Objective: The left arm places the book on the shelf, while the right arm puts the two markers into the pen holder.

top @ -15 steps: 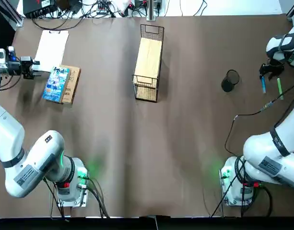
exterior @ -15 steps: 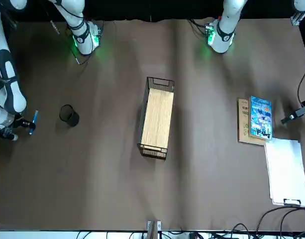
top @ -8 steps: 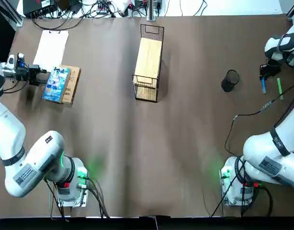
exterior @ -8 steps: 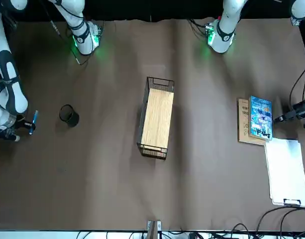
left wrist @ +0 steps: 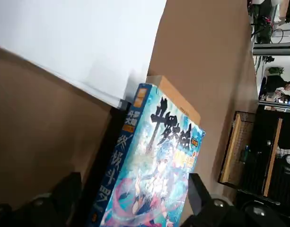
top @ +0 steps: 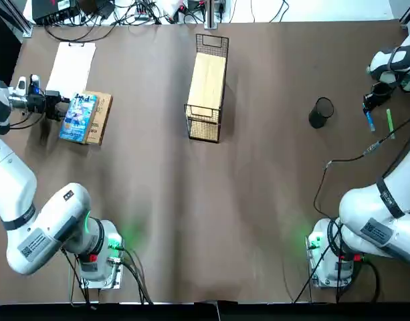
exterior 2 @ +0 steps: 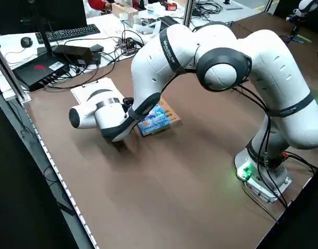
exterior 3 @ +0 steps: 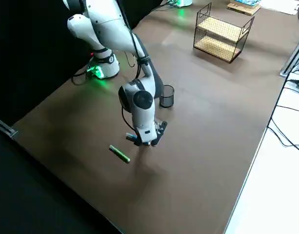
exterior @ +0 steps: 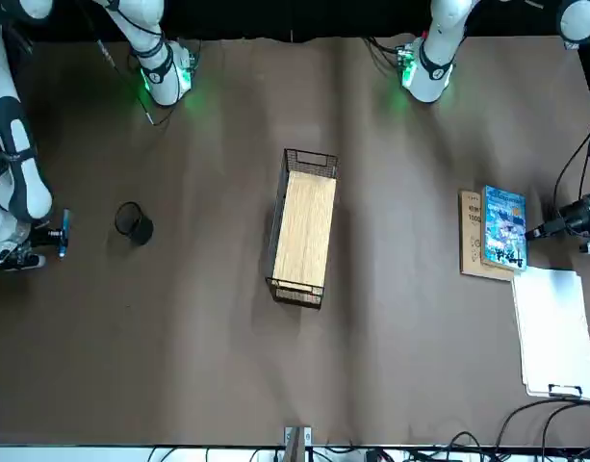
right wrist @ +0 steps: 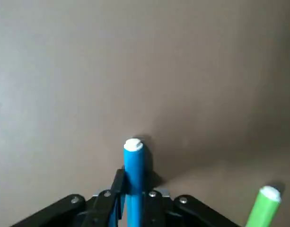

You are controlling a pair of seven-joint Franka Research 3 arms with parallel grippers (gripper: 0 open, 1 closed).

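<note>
Light-blue illustrated paperback (top: 77, 119) lies partly over a tan-brown book (top: 101, 120) toward the brown table (top: 271, 200)'s far left corner in the top view, still to be shelved on the plank-topped wire rack (top: 207, 80), with a slim green marker (top: 390, 120) loose near the right edge, beyond the black mesh cup (top: 317, 119). Left side view: a keyboard (exterior 2: 70, 33) sits past the far edge. Left wrist: the left gripper (left wrist: 135, 178) spreads wide, holding nothing, at the paperback; right wrist: the right gripper (right wrist: 135, 182) pinches the blue marker (right wrist: 134, 165), both markers yet to be cupped.

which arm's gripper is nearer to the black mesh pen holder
The right. The right gripper is a short way off to the robot's right of the pen holder, at the blue marker; the left gripper is across the table, by the light blue book.
</note>
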